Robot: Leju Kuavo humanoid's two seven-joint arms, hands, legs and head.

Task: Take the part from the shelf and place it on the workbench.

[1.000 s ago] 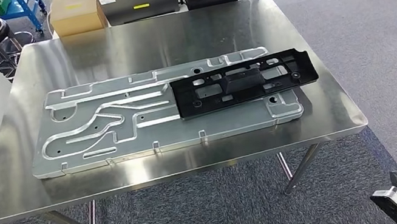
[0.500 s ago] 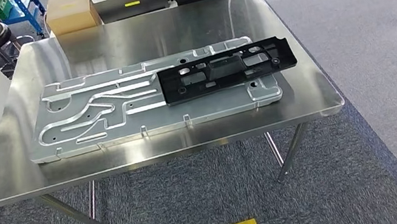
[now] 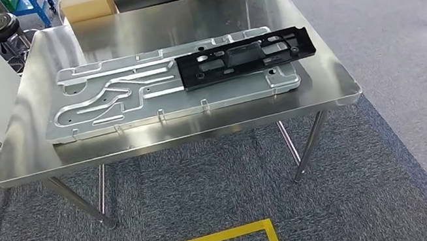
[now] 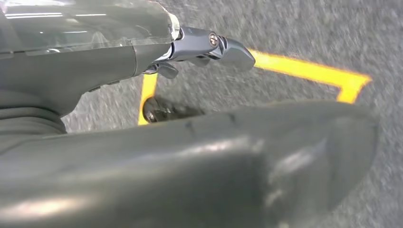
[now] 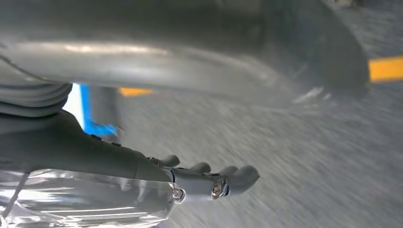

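The black part (image 3: 246, 56) lies on the silver plate (image 3: 127, 99) on the tabletop (image 3: 180, 23); left hand (image 4: 209, 45) and right hand (image 5: 214, 183) hang released, fingers extended, grasping nothing.

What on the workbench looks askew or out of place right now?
Nothing looks damaged or spilled. The black part lies on the right end of the silver stamped plate, slightly angled, its right end overhanging the plate's edge but over the steel workbench. That overhang is the only oddity.

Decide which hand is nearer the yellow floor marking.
Probably left: the left hand hangs close by a corner of the yellow floor marking; from the right hand the marking appears farther off.
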